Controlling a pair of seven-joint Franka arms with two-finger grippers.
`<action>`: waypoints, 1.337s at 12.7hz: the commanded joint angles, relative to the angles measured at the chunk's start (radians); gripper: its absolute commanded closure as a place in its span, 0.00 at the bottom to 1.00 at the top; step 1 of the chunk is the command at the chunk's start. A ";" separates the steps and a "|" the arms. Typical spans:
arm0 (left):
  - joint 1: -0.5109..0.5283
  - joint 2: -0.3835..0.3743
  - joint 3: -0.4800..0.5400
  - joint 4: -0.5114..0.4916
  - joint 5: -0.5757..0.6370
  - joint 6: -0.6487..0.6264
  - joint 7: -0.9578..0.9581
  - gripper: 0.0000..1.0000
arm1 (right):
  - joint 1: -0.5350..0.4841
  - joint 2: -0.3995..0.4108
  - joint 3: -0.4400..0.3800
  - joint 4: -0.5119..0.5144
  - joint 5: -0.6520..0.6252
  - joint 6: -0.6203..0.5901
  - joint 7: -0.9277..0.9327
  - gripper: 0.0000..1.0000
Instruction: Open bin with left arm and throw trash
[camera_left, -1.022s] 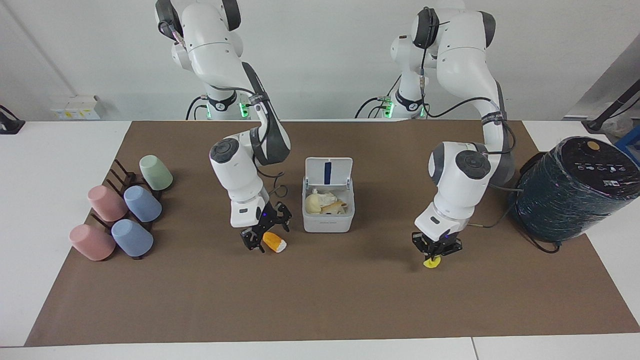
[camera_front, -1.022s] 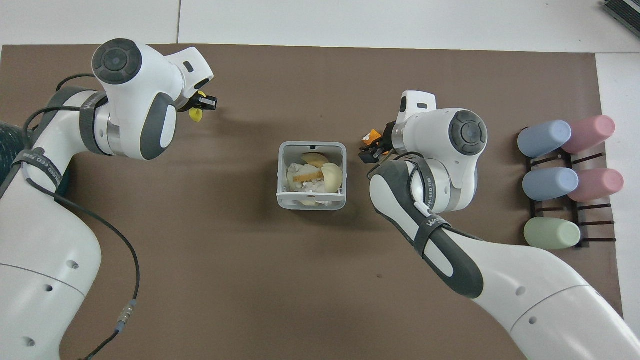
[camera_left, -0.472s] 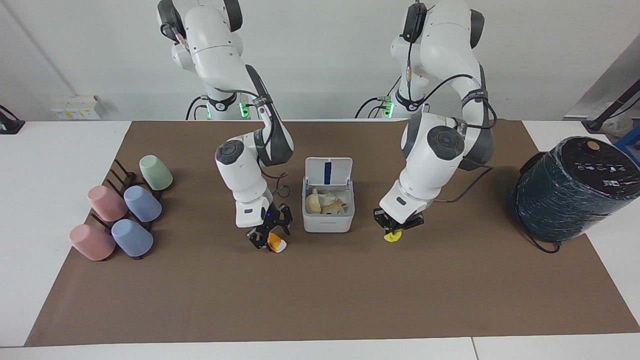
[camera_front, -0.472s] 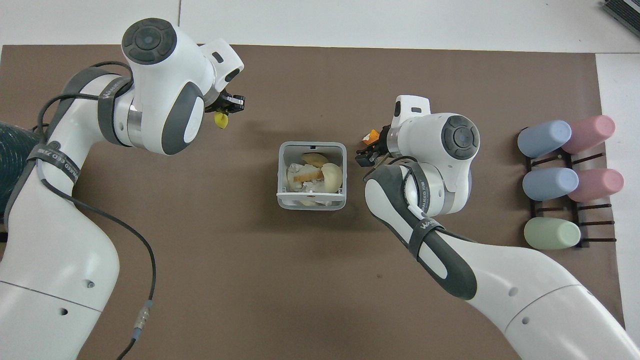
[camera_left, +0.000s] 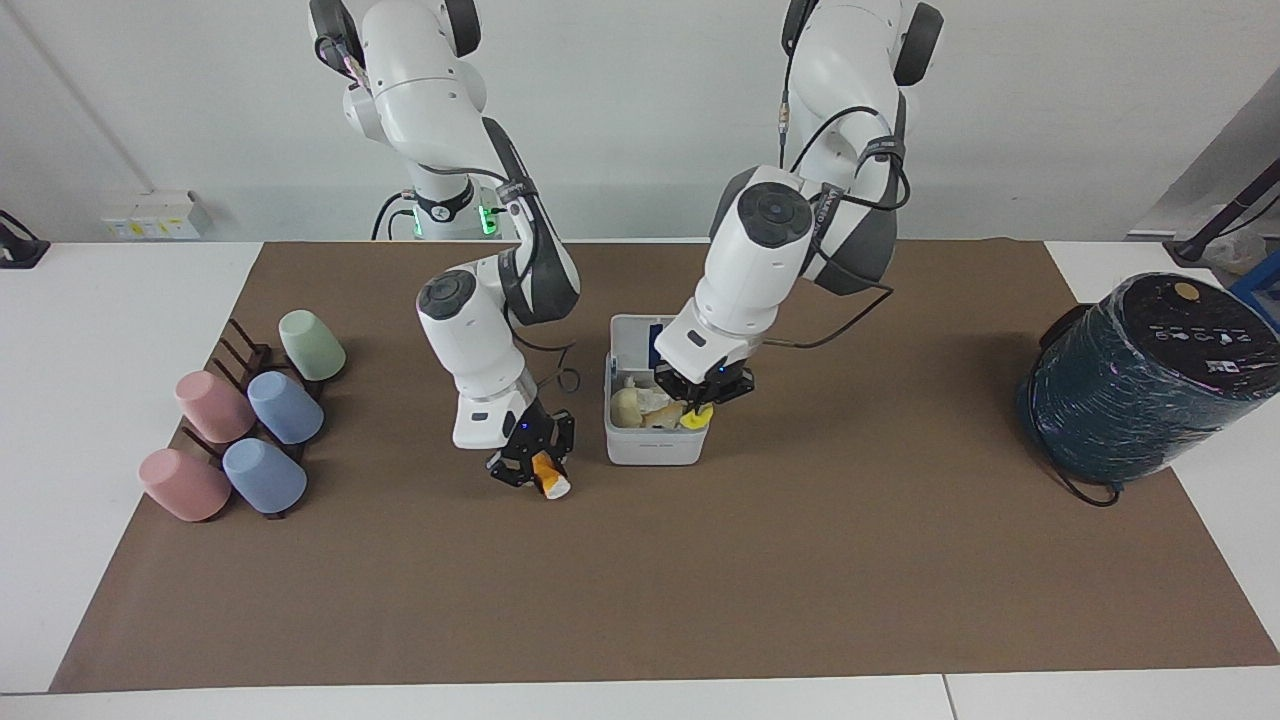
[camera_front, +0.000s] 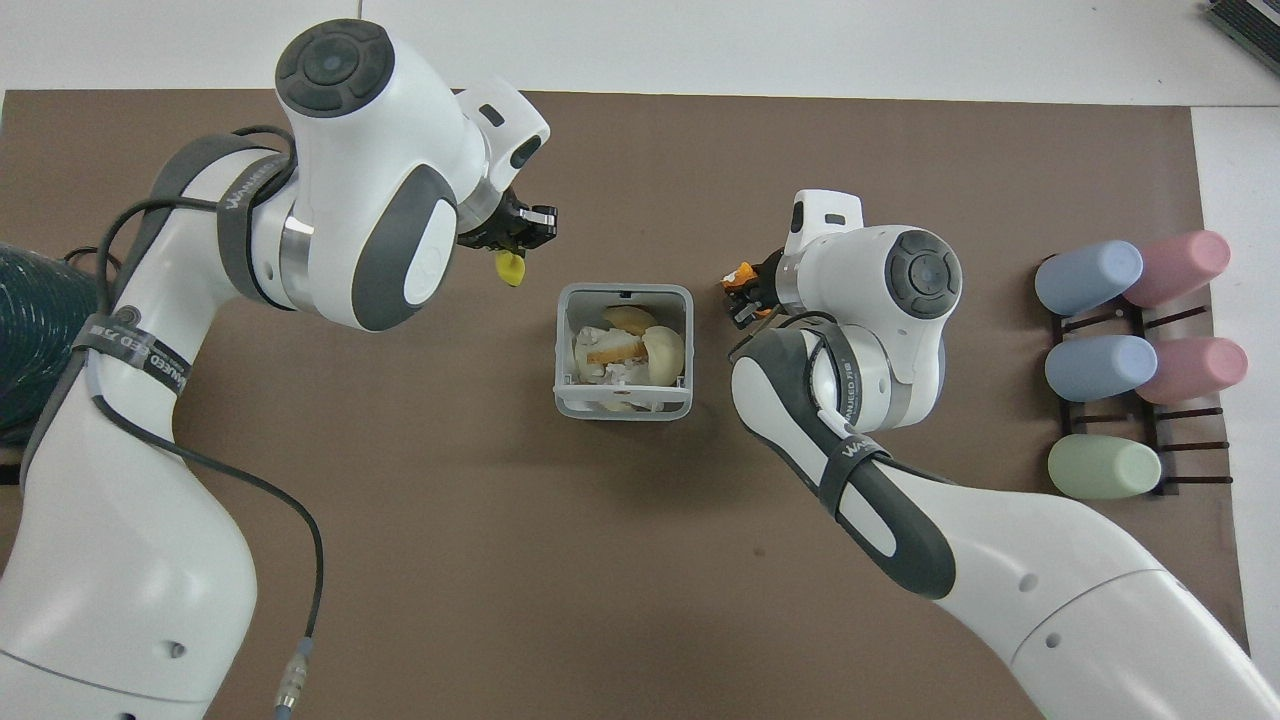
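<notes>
Facing view: the bin (camera_left: 655, 440) stands on the desk (camera_left: 640, 580) with its lid up, a cream lump (camera_left: 626, 406) and other scraps inside. The left gripper (camera_left: 700, 404) hangs over the bin's edge toward the left arm's end, its fingers clenched on the curled yellow piece (camera_left: 696, 417), which hangs just below them. The right gripper (camera_left: 533, 466) is low, just beside the bin toward the right arm's end; its fingers grasp the orange piece (camera_left: 548, 474), whose white tip points down at the desk. Pastel cups (camera_left: 285, 407) lie on a rack well apart from those fingers.

Overhead view: the left gripper (camera_front: 520, 232) carries the yellow piece (camera_front: 510, 268) beneath its fingers, near the bin (camera_front: 624, 406) at its corner farther from the robots. The right gripper (camera_front: 742, 296) shows the orange piece (camera_front: 740, 276) between its fingers, close beside the bin's wall. The cups (camera_front: 1098, 366) lie toward the right arm's end.
</notes>
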 joint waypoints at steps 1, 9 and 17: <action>-0.018 -0.059 0.015 -0.098 -0.009 0.024 -0.006 0.43 | -0.013 -0.095 -0.021 -0.011 -0.021 -0.119 0.081 1.00; 0.002 -0.063 0.038 -0.040 0.002 -0.092 0.000 0.10 | -0.006 -0.177 -0.018 0.081 0.002 -0.341 0.562 1.00; 0.238 -0.137 0.035 0.058 0.050 -0.341 0.210 0.10 | 0.176 -0.152 -0.011 0.080 0.175 -0.226 0.972 1.00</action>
